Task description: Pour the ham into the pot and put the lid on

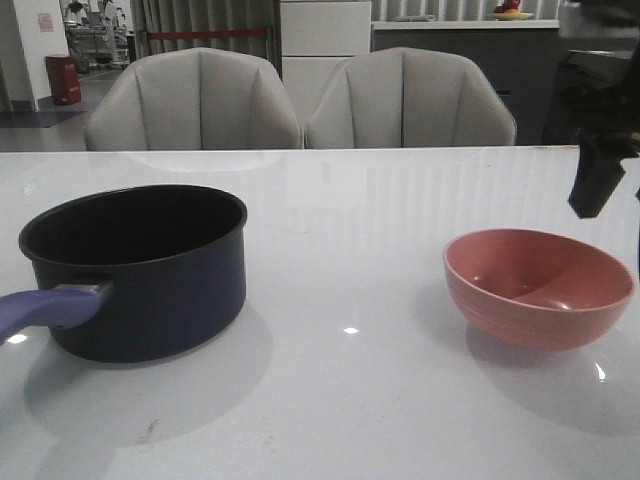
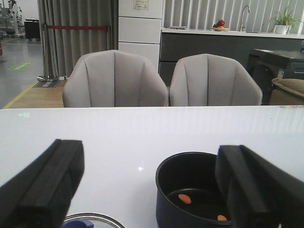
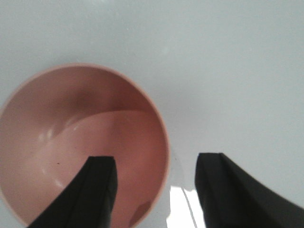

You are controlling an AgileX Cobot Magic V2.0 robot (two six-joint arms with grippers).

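Note:
The dark navy pot (image 1: 140, 270) stands at the left of the table, its blue-purple handle (image 1: 50, 308) pointing front-left. In the left wrist view the pot (image 2: 164, 190) holds two orange-pink ham slices (image 2: 185, 198) on its black bottom. The lid (image 2: 102, 219), with steel rim and blue knob, shows only partly at the edge of that view, beside the pot. My left gripper (image 2: 147, 190) is open and empty, above and on the near side of the lid and pot. My right gripper (image 3: 154, 190) is open and empty, straddling the rim of the empty pink bowl (image 3: 80, 142). In the front view it (image 1: 597, 185) hangs above the bowl (image 1: 540, 285).
The white glossy table (image 1: 340, 400) runs wide between pot and bowl. Two grey chairs (image 1: 195, 100) stand behind its far edge.

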